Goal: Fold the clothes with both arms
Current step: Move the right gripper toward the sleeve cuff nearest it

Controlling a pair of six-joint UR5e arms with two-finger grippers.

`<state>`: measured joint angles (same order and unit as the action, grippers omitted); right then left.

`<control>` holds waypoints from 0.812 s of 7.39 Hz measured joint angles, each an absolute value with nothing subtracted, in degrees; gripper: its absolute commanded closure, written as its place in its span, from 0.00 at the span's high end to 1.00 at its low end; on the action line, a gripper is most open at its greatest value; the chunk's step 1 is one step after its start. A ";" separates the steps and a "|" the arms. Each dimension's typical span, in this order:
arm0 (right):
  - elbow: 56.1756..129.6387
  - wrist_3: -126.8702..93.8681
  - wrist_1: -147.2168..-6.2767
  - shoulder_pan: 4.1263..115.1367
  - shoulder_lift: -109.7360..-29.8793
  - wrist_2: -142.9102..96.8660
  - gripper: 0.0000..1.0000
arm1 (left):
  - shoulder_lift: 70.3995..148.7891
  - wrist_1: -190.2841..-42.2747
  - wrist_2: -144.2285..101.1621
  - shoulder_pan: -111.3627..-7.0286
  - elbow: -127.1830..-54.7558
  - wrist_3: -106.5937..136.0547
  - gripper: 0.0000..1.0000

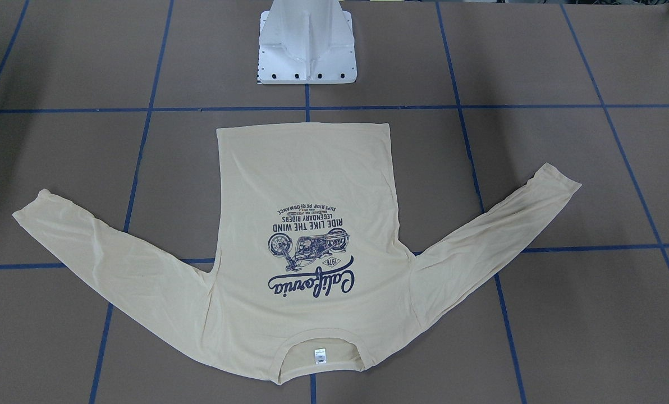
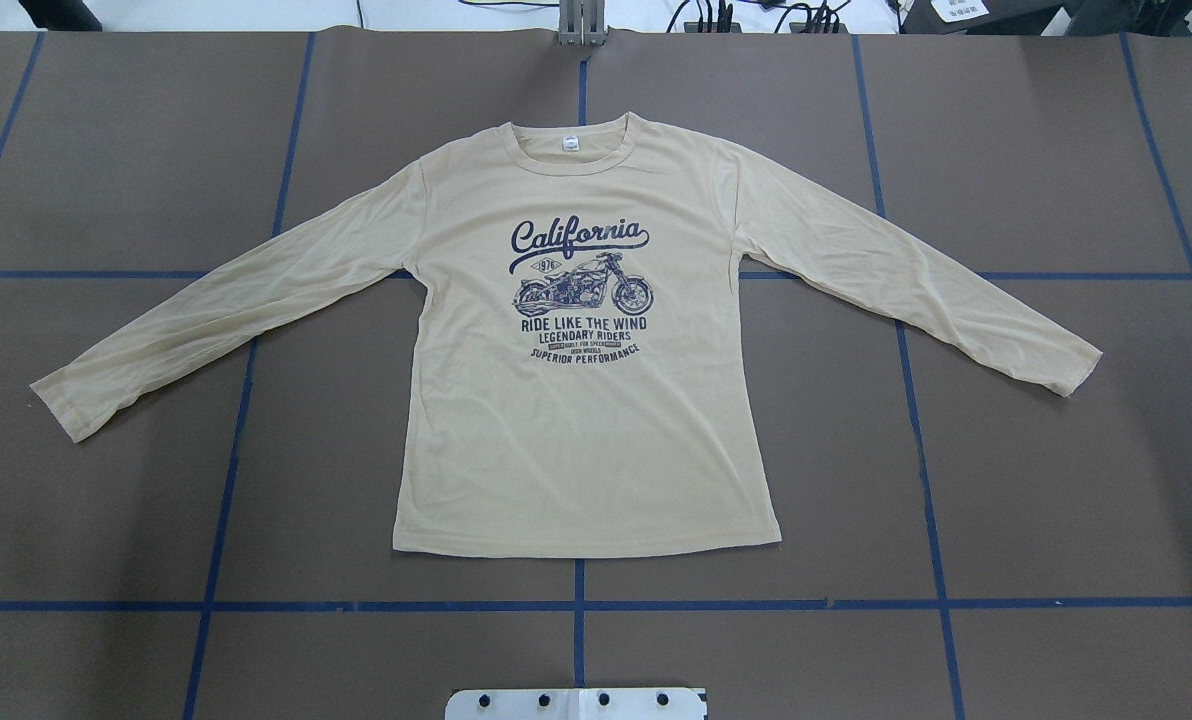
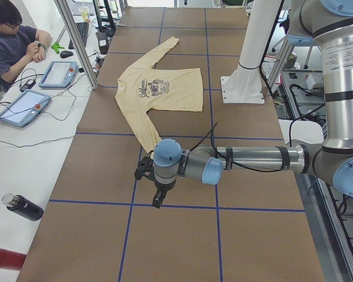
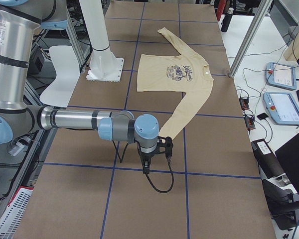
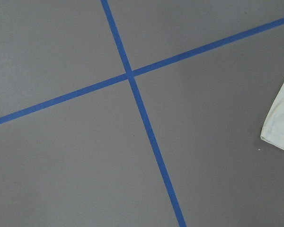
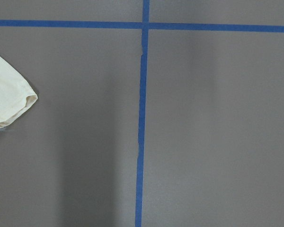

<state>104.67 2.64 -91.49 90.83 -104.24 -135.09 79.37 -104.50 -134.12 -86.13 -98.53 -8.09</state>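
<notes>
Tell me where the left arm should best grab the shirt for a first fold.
Take the cuff on the robot's left, from above at its outer end. The shirt lies flat and spread out, so that cuff is a free edge, probably nearest the left gripper.

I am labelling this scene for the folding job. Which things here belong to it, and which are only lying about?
Belong to the job: T-shirt, spread flat; left arm; right arm.
Only lying about: white pedestal base; black bottle; red bottle; tablets; seated operator.
</notes>
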 measured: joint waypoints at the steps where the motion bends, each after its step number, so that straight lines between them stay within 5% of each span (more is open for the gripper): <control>1: 104.68 2.64 -91.50 90.84 -104.21 -135.09 1.00 | 79.37 -104.52 -134.08 -86.13 -98.56 -8.10 1.00; 6: 108.31 2.60 -91.28 90.86 -104.34 -135.20 1.00 | 79.33 -110.83 -134.22 -86.18 -99.16 -8.10 1.00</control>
